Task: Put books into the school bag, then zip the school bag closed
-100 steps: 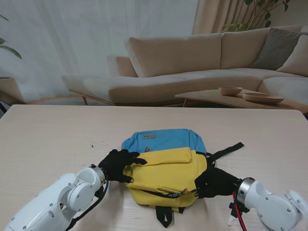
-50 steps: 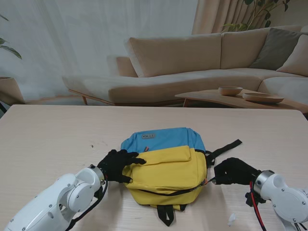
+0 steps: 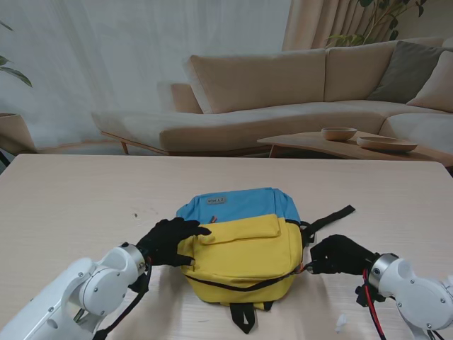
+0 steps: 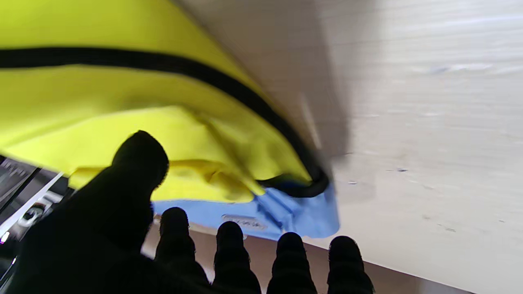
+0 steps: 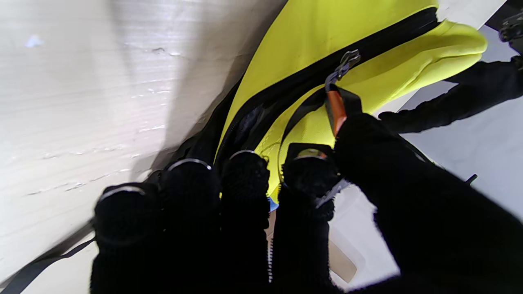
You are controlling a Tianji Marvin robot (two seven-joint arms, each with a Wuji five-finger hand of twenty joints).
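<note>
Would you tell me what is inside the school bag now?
Nothing inside shows: the school bag lies with its zipper drawn nearly round. Any books are covered by fabric.

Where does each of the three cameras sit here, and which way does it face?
Stand view: above the shoulders, looking down at the table; school bag, left hand, right hand.
Left wrist view: along the fingers at the bag's blue-yellow edge.
Right wrist view: along the fingers at the orange zipper pull.
All three share the bag.

Books unseen; school bag (image 3: 241,248) contents hidden.
</note>
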